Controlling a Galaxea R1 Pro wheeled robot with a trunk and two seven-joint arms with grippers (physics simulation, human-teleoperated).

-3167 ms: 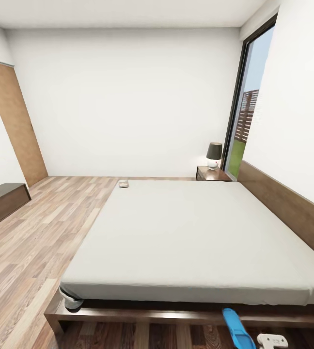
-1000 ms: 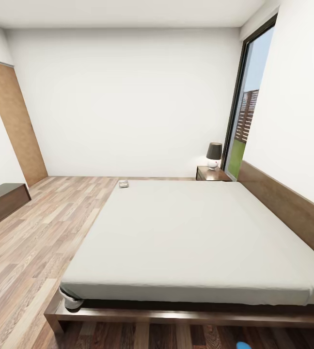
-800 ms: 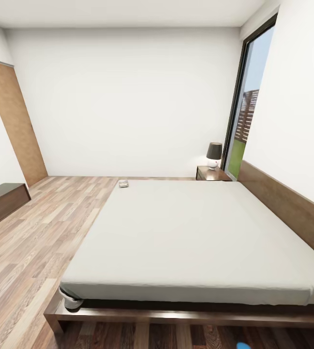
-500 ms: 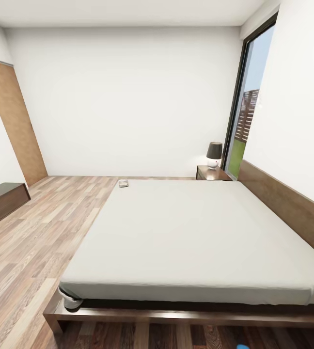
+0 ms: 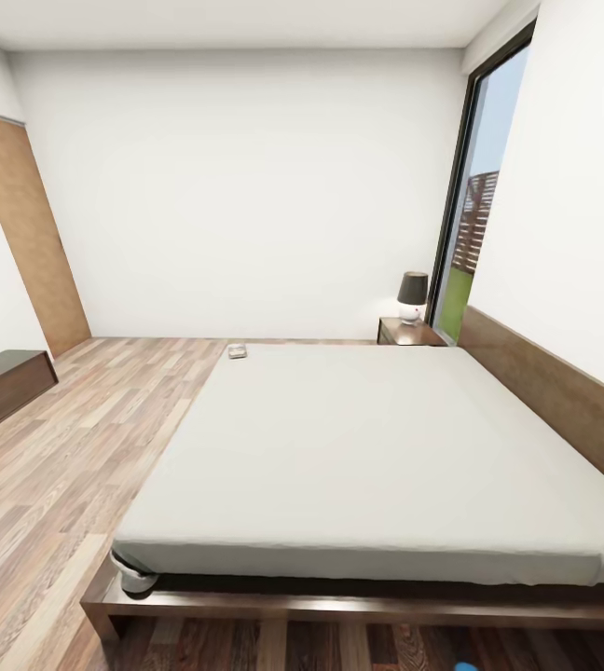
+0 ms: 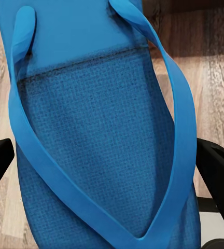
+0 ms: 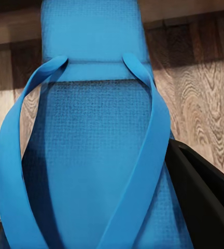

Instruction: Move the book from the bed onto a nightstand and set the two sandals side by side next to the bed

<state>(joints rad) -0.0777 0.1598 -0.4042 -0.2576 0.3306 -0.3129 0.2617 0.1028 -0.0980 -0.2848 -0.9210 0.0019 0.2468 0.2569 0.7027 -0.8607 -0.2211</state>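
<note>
On the far left of the head view, a long dark cabinet point(image 5: 4, 387) was seen against the wall, on the wood floor point(image 5: 69, 447). Next came the book point(image 5: 238, 351), left lying on the far corner of the bed point(image 5: 367, 447). Past it, by the window point(image 5: 474, 224), a lamp point(image 5: 412, 296) was set on the nightstand point(image 5: 410, 333). At the bottom edge, a tiny bit of blue point(image 5: 464, 665) was seen; it was probably a sandal, but most of it was cut off.

In the left wrist view, one blue sandal point(image 6: 101, 135) was held between the black fingers of the left gripper point(image 6: 104, 166), which were spread as wide as the sole. In the right wrist view, the other sandal point(image 7: 99, 155) was held the same way by the right gripper point(image 7: 86, 181).

It was judged that both sandals should be lowered flat onto the floor beside the bed, close together and pointing the same way, before being let go. The grip should be kept steady so nothing slips.

How high the sandals were above the floor could not be told. The book's cover was too small to be made out.
</note>
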